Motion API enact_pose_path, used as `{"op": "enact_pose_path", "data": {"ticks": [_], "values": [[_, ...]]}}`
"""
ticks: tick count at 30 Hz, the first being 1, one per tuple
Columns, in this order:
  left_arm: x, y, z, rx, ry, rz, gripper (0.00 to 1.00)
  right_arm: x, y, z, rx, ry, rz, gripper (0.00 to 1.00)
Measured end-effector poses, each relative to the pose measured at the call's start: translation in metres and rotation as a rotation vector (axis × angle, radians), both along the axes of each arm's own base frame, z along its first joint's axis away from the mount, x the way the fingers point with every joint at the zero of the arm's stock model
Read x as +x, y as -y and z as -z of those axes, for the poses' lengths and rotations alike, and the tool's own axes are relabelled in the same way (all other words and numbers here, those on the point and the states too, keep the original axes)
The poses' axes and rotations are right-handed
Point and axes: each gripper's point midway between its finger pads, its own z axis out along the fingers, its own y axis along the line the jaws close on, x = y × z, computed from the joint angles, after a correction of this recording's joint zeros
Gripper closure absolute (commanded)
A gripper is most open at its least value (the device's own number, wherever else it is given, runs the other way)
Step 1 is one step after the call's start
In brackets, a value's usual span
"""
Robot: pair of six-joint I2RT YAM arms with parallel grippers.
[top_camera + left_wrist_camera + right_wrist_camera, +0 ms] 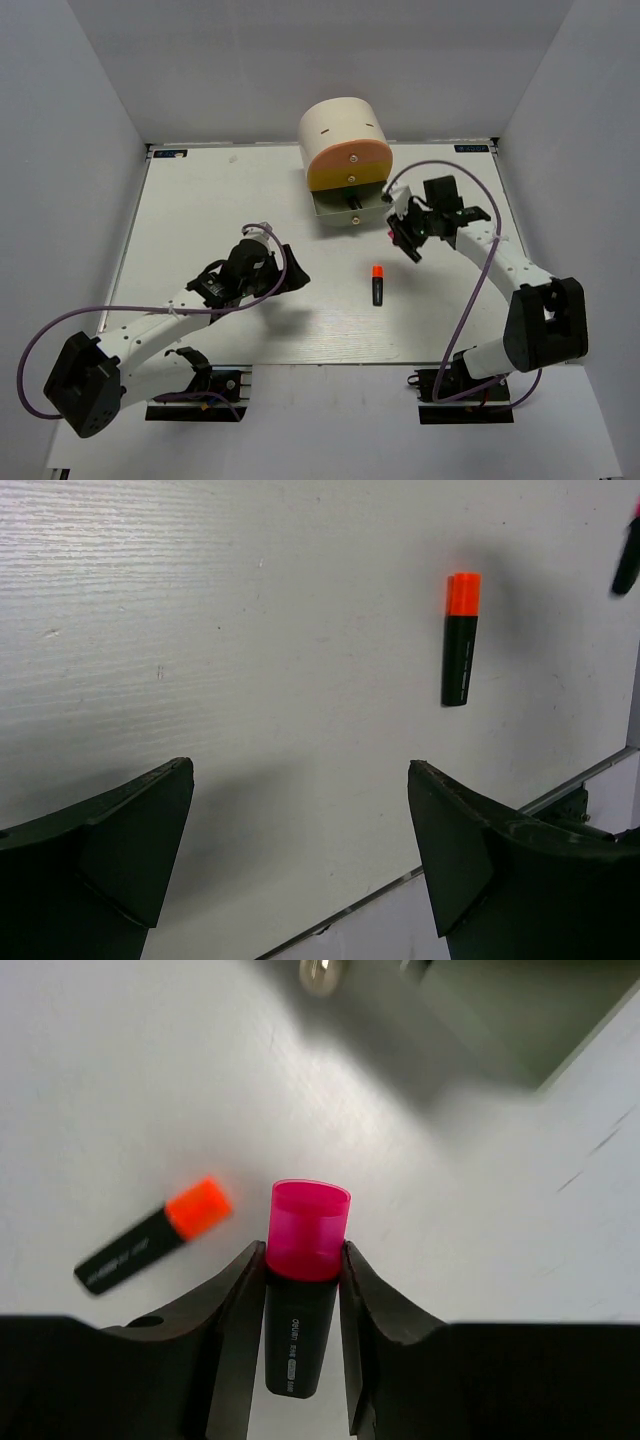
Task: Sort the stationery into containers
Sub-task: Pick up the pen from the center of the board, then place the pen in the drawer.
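My right gripper [303, 1260] is shut on a black highlighter with a pink cap [305, 1260] and holds it above the table, just right of the open pale grey drawer [347, 205] of the cream desk unit [344, 130]. In the top view the right gripper [403, 237] sits by the drawer's right corner. A black highlighter with an orange cap [378, 284] lies on the table; it also shows in the left wrist view [460, 638] and the right wrist view [152, 1234]. My left gripper [300, 810] is open and empty, left of the orange-capped highlighter.
The unit's peach-orange front [348, 157] and yellow front [350, 179] are shut, each with a small knob. The table's near edge [400, 885] runs well clear of my left fingers. White walls enclose the table on three sides.
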Motion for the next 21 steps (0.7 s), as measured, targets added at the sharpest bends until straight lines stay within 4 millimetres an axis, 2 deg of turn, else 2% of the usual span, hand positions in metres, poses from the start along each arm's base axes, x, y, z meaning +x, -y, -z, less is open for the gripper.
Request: {"op": "enact_pose_path", "data": {"ticks": [2,5,8,10,13,16,18,21], "values": [[0.000,0.001,0.002,0.000,-0.007,0.006,0.03,0.027,-0.017,-0.038,0.068,0.132,-0.061,0.93],[-0.001,0.003,0.003,-0.003,-0.011,0.012,0.03,0.052,-0.043,-0.087,0.160,0.274,-0.173,0.93],[-0.001,0.004,0.002,-0.009,-0.009,0.014,0.03,0.075,-0.066,-0.122,0.223,0.381,-0.289,0.92],[0.000,0.004,0.001,-0.012,-0.005,0.014,0.03,0.089,-0.080,-0.134,0.251,0.430,-0.375,0.92],[0.001,0.006,0.000,-0.019,-0.002,0.019,0.03,0.103,-0.097,-0.127,0.276,0.452,-0.471,0.92],[-0.001,0.010,0.006,-0.017,-0.019,0.035,0.04,0.108,-0.108,-0.104,0.285,0.435,-0.548,0.92],[-0.002,0.013,0.012,-0.008,-0.041,0.045,0.04,0.109,-0.114,-0.088,0.281,0.431,-0.597,0.86],[-0.003,0.016,0.020,0.005,-0.072,0.058,0.05,0.111,-0.119,-0.073,0.265,0.445,-0.654,0.66]]}}
